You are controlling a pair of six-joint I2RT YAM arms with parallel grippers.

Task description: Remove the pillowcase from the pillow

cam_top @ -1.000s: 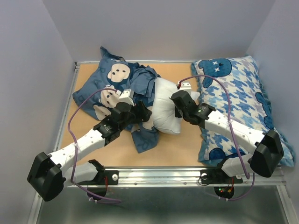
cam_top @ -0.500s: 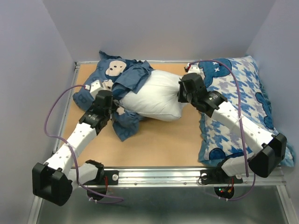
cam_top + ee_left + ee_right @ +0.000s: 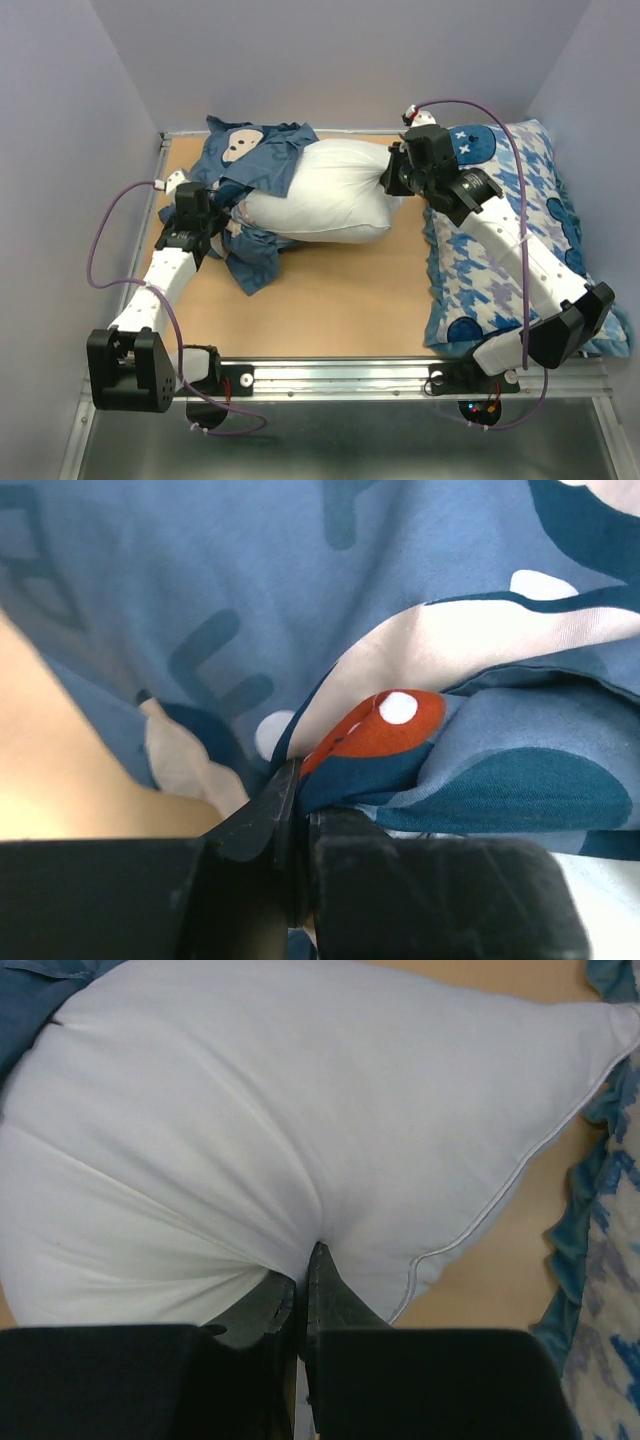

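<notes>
The white pillow [image 3: 322, 190] lies across the middle of the table, its right two thirds bare. The slate-blue pillowcase [image 3: 255, 165] with cartoon faces is bunched over its left end and trails toward the front. My left gripper [image 3: 212, 222] is at the left, shut on a fold of the pillowcase [image 3: 420, 730]; the left wrist view shows fabric pinched between the jaws of the left gripper [image 3: 297, 780]. At the pillow's right end my right gripper [image 3: 392, 180] is shut on the pillow [image 3: 300, 1110], white cloth puckered between the jaws of the right gripper [image 3: 303, 1265].
A blue-and-white houndstooth pillow [image 3: 510, 230] lies along the right side of the table, under my right arm. Bare tan tabletop [image 3: 340, 290] shows in front of the white pillow. A metal rail [image 3: 340, 375] runs along the near edge; grey walls close in the back and sides.
My left gripper has closed on the pillowcase and pulled left, away from the centre. My right gripper has drawn the pillow back and up. Much more white pillow is now uncovered.
</notes>
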